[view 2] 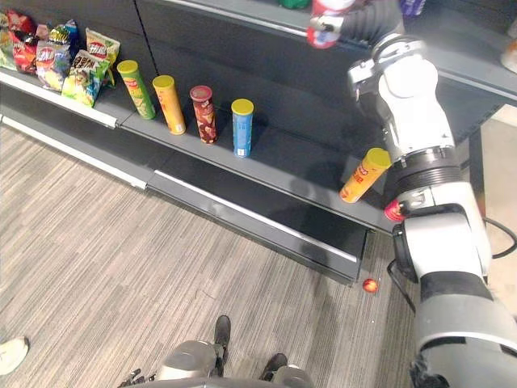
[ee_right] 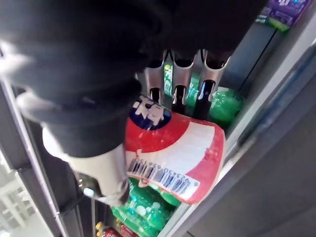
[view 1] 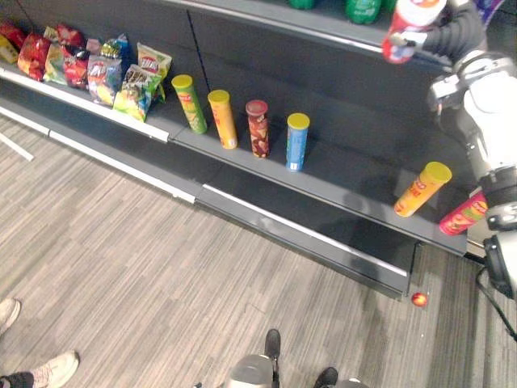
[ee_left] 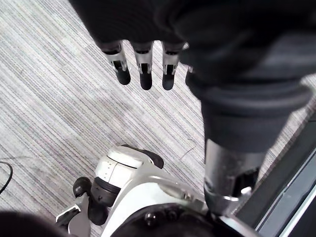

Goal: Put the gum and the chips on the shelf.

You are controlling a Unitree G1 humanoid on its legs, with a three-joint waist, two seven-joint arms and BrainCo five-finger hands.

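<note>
My right hand point(ee_right: 180, 91) is raised to the upper shelf point(view 1: 323, 32), its fingers and thumb curled round a red and white gum tub point(ee_right: 173, 153), also visible at the upper shelf edge point(view 1: 408, 24). On the lower shelf point(view 1: 347, 182) stand a green chips can point(view 1: 189, 103), a yellow can point(view 1: 223, 119), a dark red can point(view 1: 258, 128) and a blue can point(view 1: 297, 141). Farther right an orange-yellow can point(view 1: 422, 189) leans and a pink can point(view 1: 464, 214) stands at the shelf's end. My left hand point(ee_left: 143, 69) hangs over the floor, fingers straight, empty.
Bags of snacks point(view 1: 97, 69) crowd the lower shelf's far left. Green bottles point(ee_right: 148, 212) stand on the upper shelf behind the tub. A small red ball point(view 1: 419, 299) lies on the floor by the shelf base. A person's shoes point(view 1: 48, 372) show at the lower left.
</note>
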